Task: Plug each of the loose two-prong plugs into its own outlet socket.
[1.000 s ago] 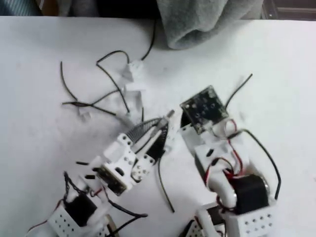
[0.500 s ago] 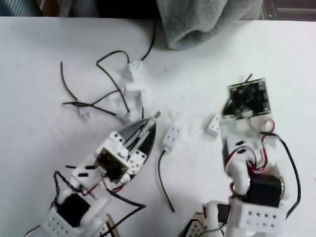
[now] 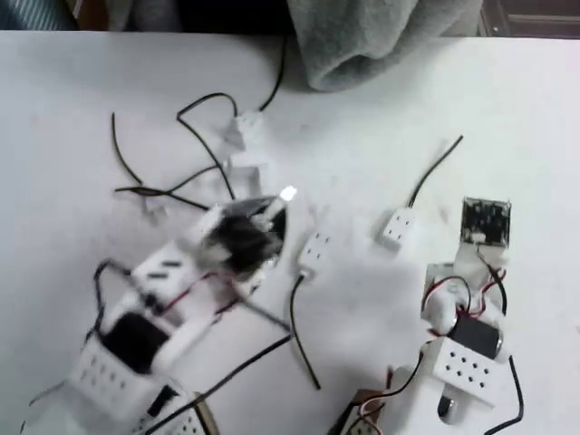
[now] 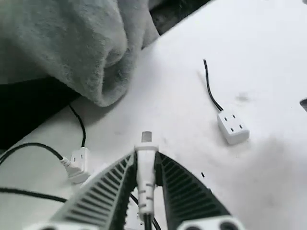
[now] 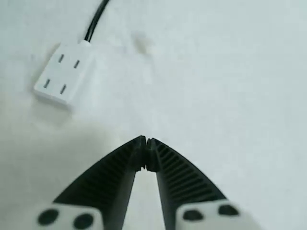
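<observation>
A white plug [image 4: 145, 175] (metal tip outward) sits pinched in the left hand [image 4: 146, 159], 2 white sockets [image 3: 315, 252] [image 3: 397, 227] lying flat nearby.

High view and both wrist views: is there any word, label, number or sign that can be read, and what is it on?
No text can be read in any view.
On the outlet socket: four slots, no print to be seen.
On the plug in the left gripper: no marking to be seen.
On the circuit board at an arm's wrist: any print is too small and blurred to read.
</observation>
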